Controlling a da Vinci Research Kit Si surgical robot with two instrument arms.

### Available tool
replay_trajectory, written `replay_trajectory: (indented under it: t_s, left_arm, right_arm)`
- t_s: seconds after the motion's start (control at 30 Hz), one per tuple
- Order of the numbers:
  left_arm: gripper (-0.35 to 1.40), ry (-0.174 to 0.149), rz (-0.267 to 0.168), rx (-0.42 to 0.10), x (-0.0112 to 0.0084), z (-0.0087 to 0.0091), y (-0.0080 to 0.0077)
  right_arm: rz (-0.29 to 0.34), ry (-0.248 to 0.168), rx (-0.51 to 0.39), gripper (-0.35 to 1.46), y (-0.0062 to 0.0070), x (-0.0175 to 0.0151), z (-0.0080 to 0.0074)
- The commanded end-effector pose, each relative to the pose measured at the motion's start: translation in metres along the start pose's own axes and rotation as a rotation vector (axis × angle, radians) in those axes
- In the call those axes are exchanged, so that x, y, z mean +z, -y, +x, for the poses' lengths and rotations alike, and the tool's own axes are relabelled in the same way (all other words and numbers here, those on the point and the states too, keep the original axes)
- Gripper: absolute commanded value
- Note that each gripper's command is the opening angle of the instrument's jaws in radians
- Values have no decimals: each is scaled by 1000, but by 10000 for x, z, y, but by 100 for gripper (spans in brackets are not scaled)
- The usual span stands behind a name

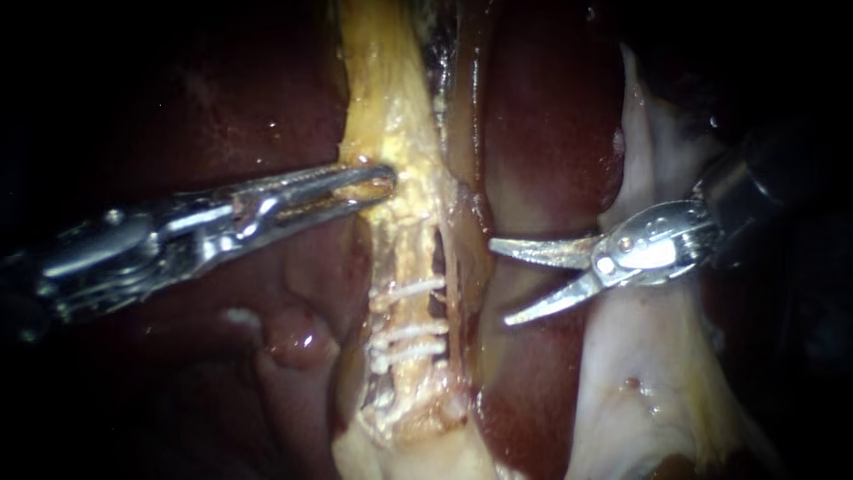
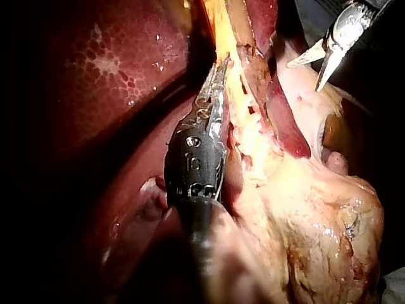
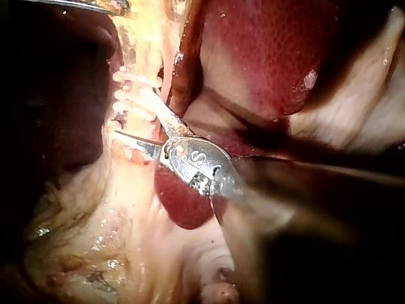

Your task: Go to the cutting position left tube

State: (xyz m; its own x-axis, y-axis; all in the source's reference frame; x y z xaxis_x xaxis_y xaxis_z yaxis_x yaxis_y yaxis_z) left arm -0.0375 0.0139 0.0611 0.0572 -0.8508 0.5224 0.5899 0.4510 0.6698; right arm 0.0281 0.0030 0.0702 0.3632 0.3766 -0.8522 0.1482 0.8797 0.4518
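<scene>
The left tube [image 1: 410, 258] runs top to bottom in the endoscope view, yellowish, with three white clips: one [image 1: 407, 290] higher up and two [image 1: 409, 334] close together lower down. My left instrument [image 1: 371, 182] is shut on the yellow tissue [image 1: 391, 107] just above the clips; the left wrist view shows its jaws [image 2: 215, 79] laid along that strand. My right instrument [image 1: 502, 280] has its curved blades open, tips pointing at the tube from the right and a little apart from it. In the right wrist view the blades [image 3: 131, 115] lie close beside the clips [image 3: 133, 95].
Dark red liver [image 1: 551, 133] lies behind and right of the tubes, more liver [image 1: 222, 107] on the left. A thinner strand [image 1: 455, 267] runs just right of the clipped tube. Pale whitish tissue [image 1: 640, 382] lies under the right instrument.
</scene>
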Motion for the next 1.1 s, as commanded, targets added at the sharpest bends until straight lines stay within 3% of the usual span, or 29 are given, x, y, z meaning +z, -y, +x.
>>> replay_trajectory:
  t_s: [0.03,0.17,0.27,0.67,0.83,1.1]
  left_arm:
    - [-35,20,-3,7,-8,-8,0]
    - [-35,45,-4,8,-29,-24,5]
    - [-35,55,-5,16,-39,-28,11]
    - [-35,62,-12,19,-48,-29,26]
    - [-35,62,-12,19,-49,-29,28]
    - [-35,63,-16,19,-50,-29,29]
  right_arm:
    - [14,5,22,143,1,6,-4]
    - [69,10,138,143,7,31,-18]
    - [94,38,189,141,7,51,-29]
    - [149,104,286,136,-12,99,-75]
    - [149,110,292,136,-18,108,-82]
    - [151,99,295,135,-26,116,-75]
